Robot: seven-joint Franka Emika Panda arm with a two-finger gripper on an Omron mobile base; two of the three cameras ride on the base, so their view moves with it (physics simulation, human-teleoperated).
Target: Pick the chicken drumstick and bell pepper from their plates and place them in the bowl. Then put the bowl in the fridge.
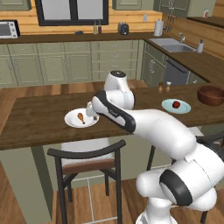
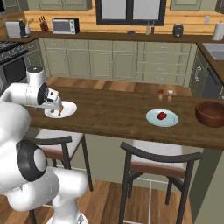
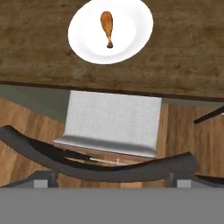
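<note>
Nearest, lower frame of both base views: two dark-framed stools, one (image 1: 89,159) with a brown seat at lower centre of the left base view, another (image 2: 159,164) at lower right of the right base view.

Next, the gripper (image 1: 92,111): at centre-left of the left base view, at the near edge of the white plate (image 1: 70,120), empty. Its fingers show at the lower edge of the hand view; they are standing wide. Seen in the right base view at left (image 2: 57,107).

Item, the chicken drumstick (image 1: 81,117): lying on the white plate, left of centre on the counter (image 1: 39,118); in the hand view it sits at the top (image 3: 107,26), thick end up, bone end down.

Item, the bell pepper (image 1: 176,104): red, resting on the blue-green plate (image 1: 168,106), right of centre on the counter, well apart from the white plate.

Item, the bowl (image 1: 211,94): dark reddish-brown, at the right edge of the frame on the counter, beside the blue-green plate, apart from it.

Item, two small shakers (image 1: 164,86): upright on the counter's far side, behind the blue-green plate.

Farthest, upper frame: pale green cabinets (image 1: 65,65), a sink (image 1: 173,44) at upper right, a microwave (image 2: 64,25) at upper left of the right base view.
</note>
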